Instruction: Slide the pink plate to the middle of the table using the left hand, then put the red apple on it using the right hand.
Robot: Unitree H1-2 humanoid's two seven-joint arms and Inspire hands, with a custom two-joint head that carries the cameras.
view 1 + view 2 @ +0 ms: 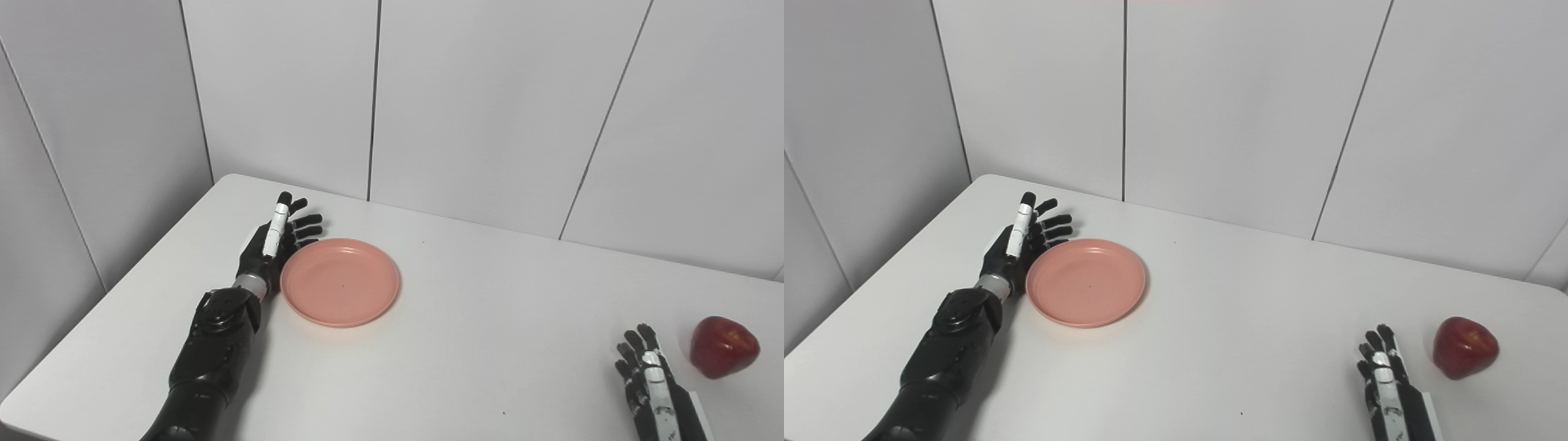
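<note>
Nearest us, our right robot hand (649, 380) waits open and empty beside the red apple (724, 346). Our left robot hand (272, 245), fingers spread, flanks the pink plate (340, 282) left of centre on the counter (490, 343); an uneven push could spin it aside.

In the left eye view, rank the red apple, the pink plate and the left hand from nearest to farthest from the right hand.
Measured from the right hand:
1. Red apple, just to its right, not touching.
2. Pink plate, across the table, left of middle.
3. Left hand, open at the plate's far left edge.
</note>
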